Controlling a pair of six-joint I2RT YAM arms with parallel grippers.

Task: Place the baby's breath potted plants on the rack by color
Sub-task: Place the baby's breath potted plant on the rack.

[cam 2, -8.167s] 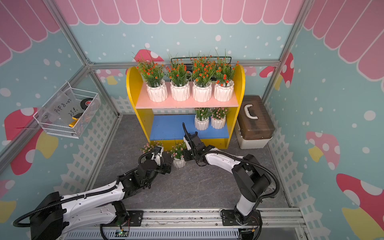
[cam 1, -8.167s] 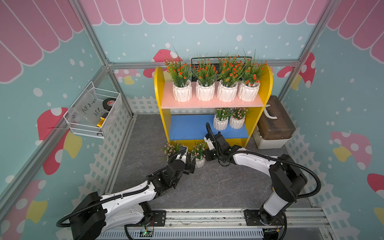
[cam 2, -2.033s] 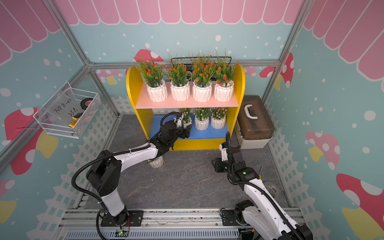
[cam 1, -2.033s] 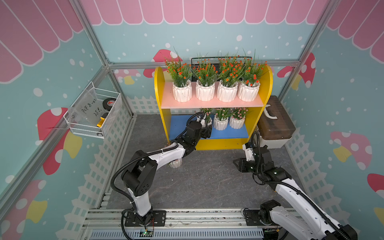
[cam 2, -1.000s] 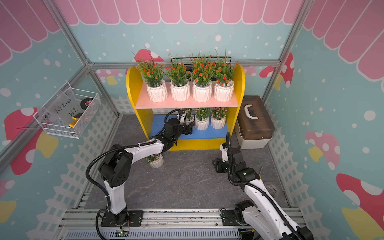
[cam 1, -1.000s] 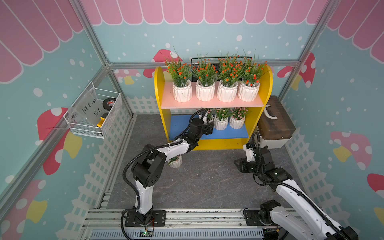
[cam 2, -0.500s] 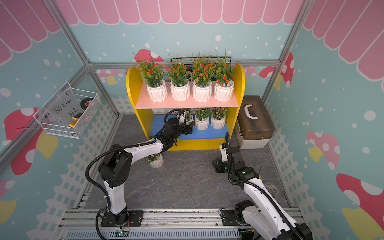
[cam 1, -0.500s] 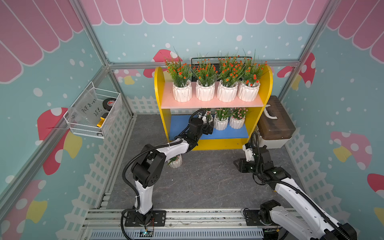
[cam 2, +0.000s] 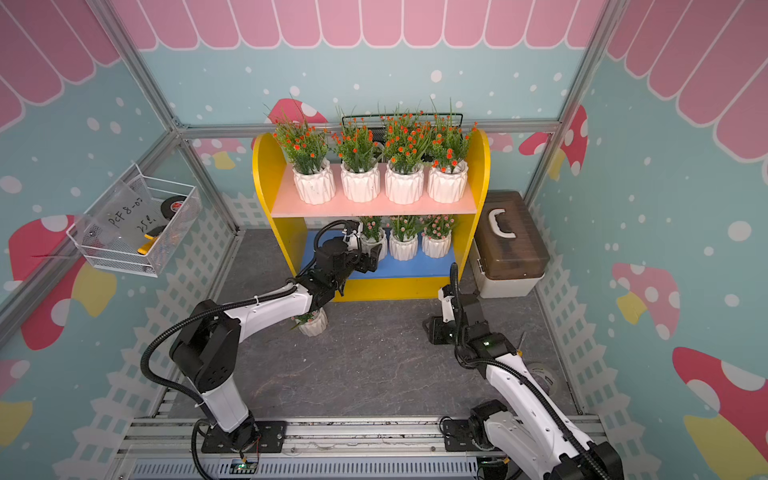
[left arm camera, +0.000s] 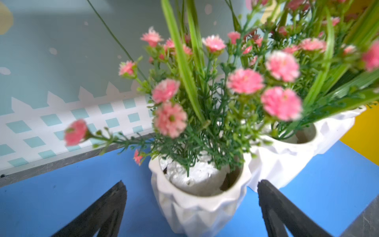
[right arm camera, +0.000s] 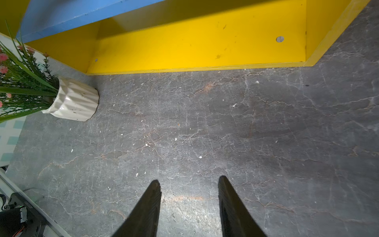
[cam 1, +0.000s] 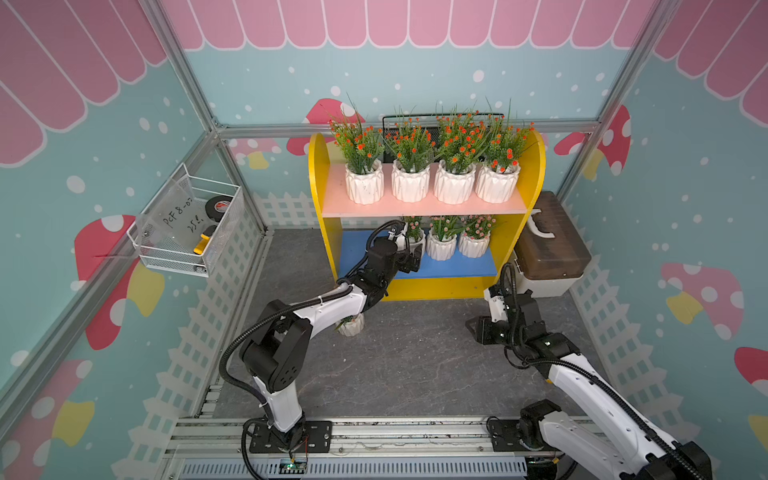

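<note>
Gap both sides: left gripper (left arm camera: 191, 181) spread around pink pot (left arm camera: 196, 207); right gripper (right arm camera: 189, 178) half-spread over floor (right arm camera: 246, 123).

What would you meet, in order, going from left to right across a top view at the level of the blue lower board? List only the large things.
White wire mesh basket on the wall → two-tier rack with yellow side panels → white plastic storage case with a brown lid

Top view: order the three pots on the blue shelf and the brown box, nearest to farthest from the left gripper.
1. Left-end pot, between the left gripper's jaws.
2. Middle pot, beside it.
3. Right-end pot, one further right.
4. Brown box, outside the rack.
</note>
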